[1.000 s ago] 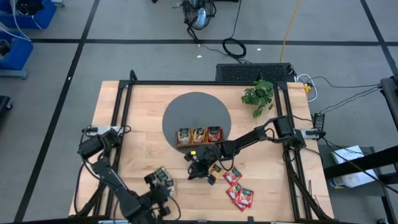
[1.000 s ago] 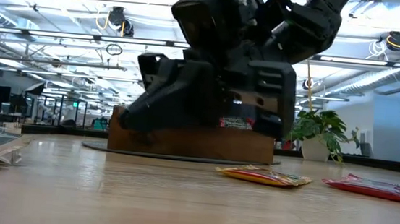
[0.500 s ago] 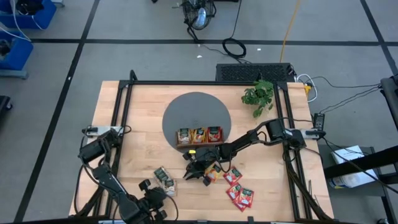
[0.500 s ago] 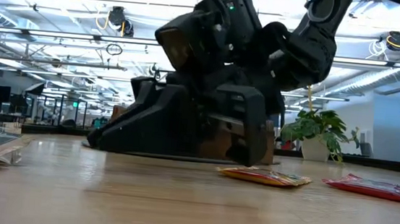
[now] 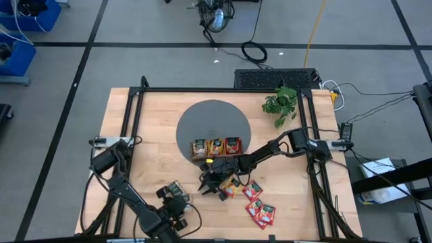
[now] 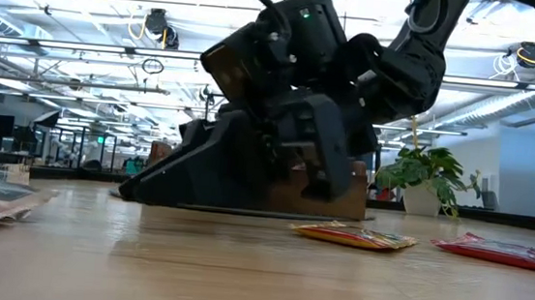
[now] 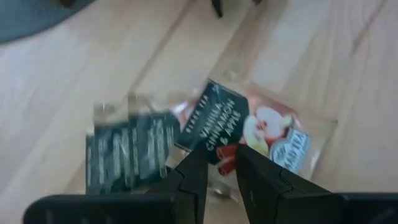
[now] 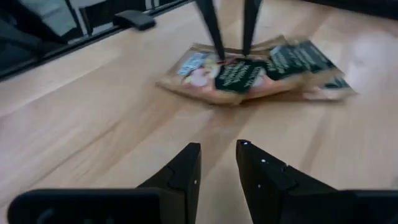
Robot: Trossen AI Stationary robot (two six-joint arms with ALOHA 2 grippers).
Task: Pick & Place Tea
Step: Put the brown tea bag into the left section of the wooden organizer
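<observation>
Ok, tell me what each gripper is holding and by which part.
Nothing is held. The right gripper is open, with nothing between its fingers. The left gripper stands open just above the dark green sachets, not closed on them.

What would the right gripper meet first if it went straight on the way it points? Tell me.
Probably the dark green tea sachets on the table. The right gripper, empty with its fingers slightly apart, faces them across bare wood, with the left gripper directly above them. Depth is hard to judge.
</observation>
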